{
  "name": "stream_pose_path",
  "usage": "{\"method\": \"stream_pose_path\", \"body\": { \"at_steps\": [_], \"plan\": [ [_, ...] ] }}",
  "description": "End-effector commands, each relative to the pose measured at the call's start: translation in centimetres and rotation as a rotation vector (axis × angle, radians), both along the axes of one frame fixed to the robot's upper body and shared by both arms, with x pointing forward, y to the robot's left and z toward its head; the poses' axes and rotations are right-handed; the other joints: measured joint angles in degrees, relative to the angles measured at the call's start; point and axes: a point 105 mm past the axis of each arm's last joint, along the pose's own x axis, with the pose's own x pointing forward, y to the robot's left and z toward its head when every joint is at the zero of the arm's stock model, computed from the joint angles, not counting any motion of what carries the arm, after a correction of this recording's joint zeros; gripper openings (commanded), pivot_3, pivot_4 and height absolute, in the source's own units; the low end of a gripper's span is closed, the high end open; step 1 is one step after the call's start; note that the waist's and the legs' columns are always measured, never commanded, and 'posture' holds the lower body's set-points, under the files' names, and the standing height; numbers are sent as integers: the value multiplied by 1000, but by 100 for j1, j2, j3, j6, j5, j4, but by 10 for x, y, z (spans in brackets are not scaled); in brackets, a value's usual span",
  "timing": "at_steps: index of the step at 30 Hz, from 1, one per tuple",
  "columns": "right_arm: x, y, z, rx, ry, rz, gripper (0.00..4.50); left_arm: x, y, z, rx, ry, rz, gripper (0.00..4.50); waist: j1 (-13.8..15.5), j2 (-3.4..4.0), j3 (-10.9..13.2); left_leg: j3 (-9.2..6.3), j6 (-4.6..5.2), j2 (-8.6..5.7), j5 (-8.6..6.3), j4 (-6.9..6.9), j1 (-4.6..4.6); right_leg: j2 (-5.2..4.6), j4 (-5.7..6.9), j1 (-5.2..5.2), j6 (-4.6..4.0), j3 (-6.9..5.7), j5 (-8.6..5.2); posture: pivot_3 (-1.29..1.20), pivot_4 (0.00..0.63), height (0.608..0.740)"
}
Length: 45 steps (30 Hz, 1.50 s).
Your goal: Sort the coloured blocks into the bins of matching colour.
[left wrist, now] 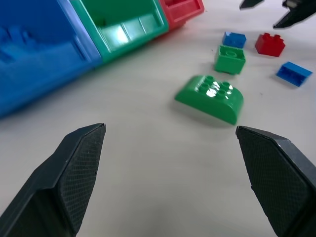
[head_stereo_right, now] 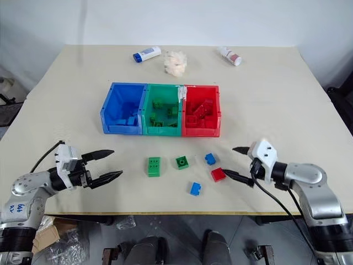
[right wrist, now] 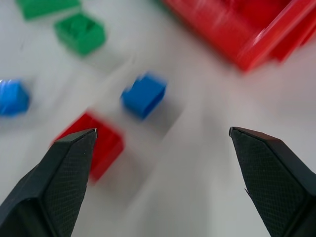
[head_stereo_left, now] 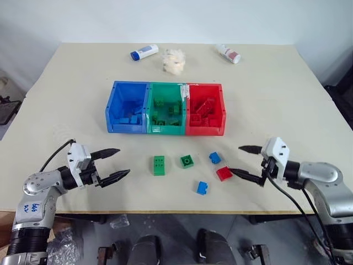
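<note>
Three joined bins stand mid-table: a blue bin, a green bin and a red bin, each holding bricks of its own colour. In front of them lie loose blocks: a long green one, a small green one, a blue one, a red one and another blue one. My left gripper hovers open at the front left, apart from the long green block. My right gripper is open just right of the red block, its lower fingertip close beside it.
At the far edge lie a white bottle with a blue cap, a white wad of tissue and a white bottle with a red label. The table's front edge runs just below the loose blocks.
</note>
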Motion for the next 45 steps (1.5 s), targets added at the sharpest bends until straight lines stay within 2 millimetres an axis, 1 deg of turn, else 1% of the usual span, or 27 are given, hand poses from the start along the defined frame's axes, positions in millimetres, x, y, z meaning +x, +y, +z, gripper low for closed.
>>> {"method": "stream_pose_path", "body": {
  "at_steps": [1, 4, 6, 8, 13, 15, 16, 18, 21, 23, 26, 29, 31, 34, 36, 37, 39, 40, 42, 45],
  "plan": [
    [-20, -18, 18, -39, -19, -20, 4500, -8, 3, 2, 9, -18, -24, 4486, 19, 0, 0, 0, 1, -1, -1, -1, -1, 0, -4, 0, 0, 0, 0, 0, 150, 740],
    [-40, -30, 19, -72, 20, -48, 4500, -16, 3, 2, 1, -22, -28, 4486, 6, -1, 0, 1, 3, 0, -3, 6, 1, 0, -6, 6, 2, 2, 1, 0, 150, 740],
    [-48, -33, 21, -81, 36, -55, 4500, -21, 2, 1, -6, -14, -29, 4486, -9, -5, 1, 2, 4, 3, -4, 9, 5, 1, -9, 9, 2, 5, 1, 0, 150, 740],
    [-51, -30, 25, -81, 41, -45, 4500, -26, 1, -1, -12, -3, -29, 4486, -20, -7, 2, 3, 3, 7, -5, 10, 16, 1, -24, 16, -1, 9, 2, 0, 150, 740],
    [-50, -16, 31, -88, 55, 18, 4500, -35, -3, -2, -23, 9, -30, 4486, 2, -8, 3, -6, 8, 20, -8, 14, 22, 3, -37, 14, -11, 23, 7, 0, 150, 740],
    [-47, -8, 30, -81, 57, 48, 4500, -38, -5, -3, -24, 11, -29, 4486, 6, -10, 4, -7, 11, 20, -11, 16, 22, 2, -37, 14, -12, 24, 7, 0, 150, 740],
    [-42, 2, 28, -64, 56, 68, 4500, -40, -7, -2, -36, 6, -33, 4486, 9, -10, 3, -6, 11, 20, -13, 17, 20, 2, -37, 13, -12, 23, 8, 0, 150, 740],
    [-32, 15, 24, -45, 58, 88, 4500, -42, -9, -1, -45, -1, -39, 4486, -7, -11, 4, -6, 10, 21, -15, 19, 21, 3, -34, 13, -13, 22, 9, 0, 150, 740],
    [-19, 27, 15, -38, 46, 104, 4500, -46, -10, 0, -42, -17, -48, 4486, -2, -11, 4, -5, 6, 23, -18, 21, 18, 5, -30, 8, -14, 20, 10, 0, 150, 740],
    [-13, 34, 10, -36, 38, 118, 4500, -47, -10, 2, -41, -38, -53, 4486, -4, -10, 4, 2, 3, 23, -21, 25, 15, 7, -23, 5, -14, 18, 10, 0, 150, 740],
    [-9, 39, 4, -40, 58, 135, 4500, -45, -10, 3, -40, -68, -44, 4486, 11, -10, 4, 12, 5, 21, -23, 28, 9, 7, -21, 4, -13, 13, 11, 0, 150, 740],
    [4, 48, -7, -32, 53, 134, 4500, -43, -8, 4, -50, -103, -54, 4486, -4, -11, 3, 15, 8, 23, -26, 43, -2, 11, -8, 5, -9, 7, 13, 0, 150, 740],
    [10, 52, -9, -24, 33, 128, 4500, -44, -8, 4, -79, -102, -74, 4486, -12, -11, 4, 17, 10, 23, -27, 51, -2, 11, -8, 6, -7, 9, 14, 0, 150, 740],
    [12, 57, -13, -17, 16, 133, 3895, -48, -9, 6, -125, -93, -141, 4500, -13, -10, 4, 18, 10, 25, -28, 55, -3, 12, 0, 4, -7, 10, 14, 0, 150, 740],
    [11, 59, -16, -16, 13, 127, 3185, -50, -9, 5, -131, -78, -180, 4500, -12, -11, 4, 17, 9, 27, -29, 60, -3, 13, 8, 4, -7, 10, 14, 0, 150, 740],
    [11, 60, -18, -16, 14, 126, 2908, -50, -9, 4, -123, -76, -191, 4500, -12, -10, 4, 17, 9, 28, -30, 62, -3, 14, 9, 4, -7, 10, 14, 0, 150, 740],
    [10, 61, -18, -15, 8, 123, 2179, -48, -7, 3, -107, -80, -206, 4500, -12, -10, 4, 17, 8, 29, -30, 66, -3, 15, 13, 4, -7, 11, 14, 0, 150, 740],
    [11, 62, -17, -9, 3, 117, 2071, -47, -6, 3, -105, -83, -211, 4500, -13, -11, 4, 17, 8, 30, -30, 68, -3, 15, 13, 5, -8, 11, 14, 0, 150, 740],
    [15, 61, -10, 9, -21, 84, 2072, -46, -7, 4, -115, -79, -248, 4500, -13, -11, 4, 17, 9, 30, -31, 74, -3, 15, 13, 5, -8, 13, 14, 0, 150, 740],
    [21, 61, 7, 49, -71, 53, 2072, -40, -7, 4, -104, -87, -255, 4500, -12, -10, 4, 17, 10, 31, -31, 76, -3, 15, 16, 4, -9, 14, 14, 0, 150, 740]
  ]
}}
